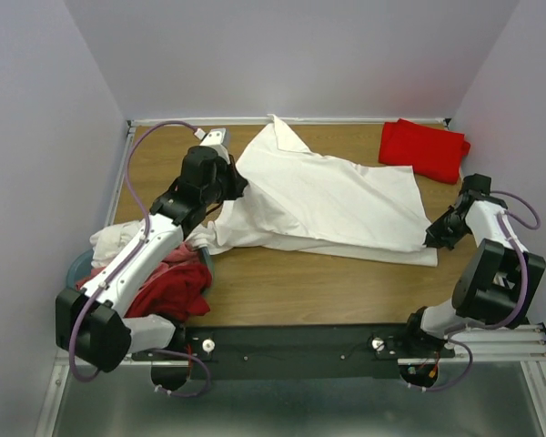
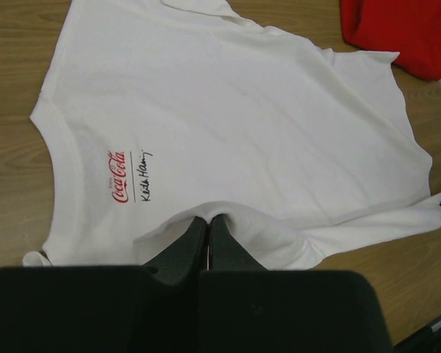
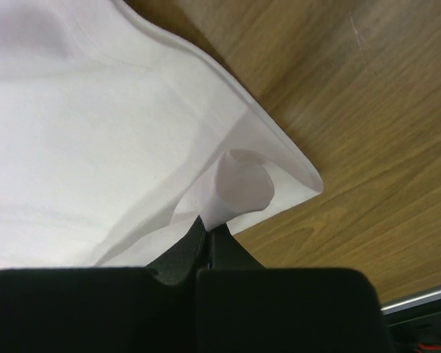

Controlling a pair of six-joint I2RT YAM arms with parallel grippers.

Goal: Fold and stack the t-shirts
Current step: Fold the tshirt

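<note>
Both grippers pinched the white shirt (image 1: 328, 196): the left gripper (image 2: 208, 220) held a fold of its near side edge, the right gripper (image 3: 208, 229) a hem corner. The shirt lay spread just beside the red shirt (image 1: 423, 148), on its near side. Its long axis ran sideways, hem toward the red shirt and collar away. A clean fold probably called for lifting both ends together, keeping that edge taut, and laying it over the far edge.
</note>
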